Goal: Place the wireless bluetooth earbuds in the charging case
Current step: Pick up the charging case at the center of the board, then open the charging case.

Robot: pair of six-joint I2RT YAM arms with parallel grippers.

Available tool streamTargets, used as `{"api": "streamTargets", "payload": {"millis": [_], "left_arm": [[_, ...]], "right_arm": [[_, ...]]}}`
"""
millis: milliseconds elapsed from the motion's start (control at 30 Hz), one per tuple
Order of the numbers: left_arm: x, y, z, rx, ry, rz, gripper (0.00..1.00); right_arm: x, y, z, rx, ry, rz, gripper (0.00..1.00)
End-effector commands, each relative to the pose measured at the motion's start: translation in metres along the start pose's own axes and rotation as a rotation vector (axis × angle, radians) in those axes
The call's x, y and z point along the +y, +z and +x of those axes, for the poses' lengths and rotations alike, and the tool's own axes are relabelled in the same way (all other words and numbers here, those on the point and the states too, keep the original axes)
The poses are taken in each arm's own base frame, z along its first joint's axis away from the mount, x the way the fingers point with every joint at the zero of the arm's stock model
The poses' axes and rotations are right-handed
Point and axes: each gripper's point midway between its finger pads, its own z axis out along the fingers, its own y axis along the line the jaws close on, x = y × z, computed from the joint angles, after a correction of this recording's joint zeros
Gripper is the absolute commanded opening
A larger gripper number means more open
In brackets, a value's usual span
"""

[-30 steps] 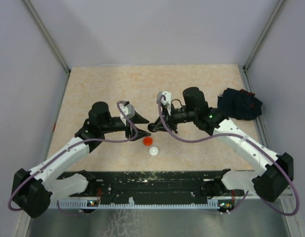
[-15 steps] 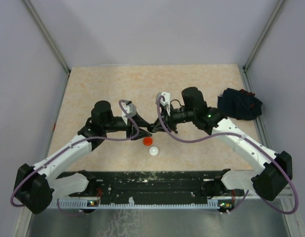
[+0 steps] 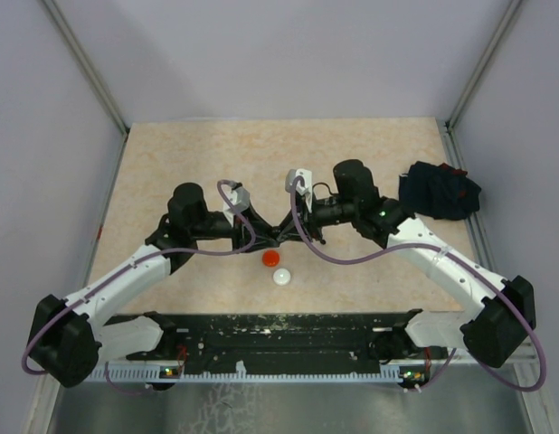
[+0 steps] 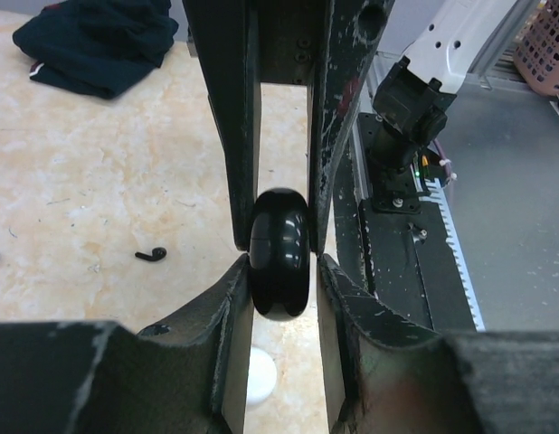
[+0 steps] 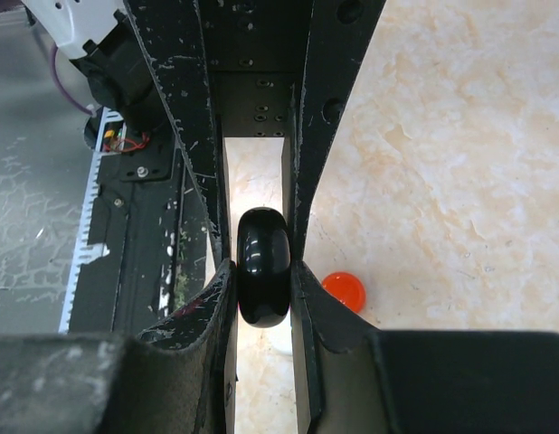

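Observation:
A glossy black round charging case [image 5: 263, 267] is pinched upright between the fingers of my right gripper [image 5: 262, 271], which is shut on it above the table's middle. My left gripper [image 4: 281, 267] meets it head-on. Its fingers flank the same case [image 4: 279, 253], the left one touching and the right one a sliver away. In the top view both grippers [image 3: 272, 237] [image 3: 285, 230] join tip to tip and hide the case. Two tiny black earbuds lie on the table.
A round red disc [image 3: 271, 258] and a round white disc [image 3: 281, 277] lie just in front of the joined grippers. A dark navy cloth bundle [image 3: 440, 190] sits at the right edge. The black base rail [image 3: 279, 339] runs along the near edge.
My left gripper has stayed close to the right gripper, and its jaws have narrowed around the black case. The right arm and the discs have stayed put.

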Motion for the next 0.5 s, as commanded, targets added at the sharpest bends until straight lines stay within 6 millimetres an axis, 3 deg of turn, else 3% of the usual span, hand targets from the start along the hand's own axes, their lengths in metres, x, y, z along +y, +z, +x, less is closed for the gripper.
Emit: {"api": "streamTargets", "payload": {"millis": [0, 267, 467], "left_arm": [[-0.003, 0.0, -0.013, -0.042, 0.036, 0.018, 0.38], [-0.003, -0.002, -0.014, -0.046, 0.044, 0.006, 0.32], [-0.002, -0.003, -0.016, -0.053, 0.051, -0.01, 0.37]], "right_arm": [[0.007, 0.002, -0.018, -0.085, -0.057, -0.038, 0.0], [0.01, 0.002, -0.019, -0.111, -0.05, -0.042, 0.0], [0.015, 0.001, -0.026, -0.161, -0.048, -0.046, 0.0]]}}
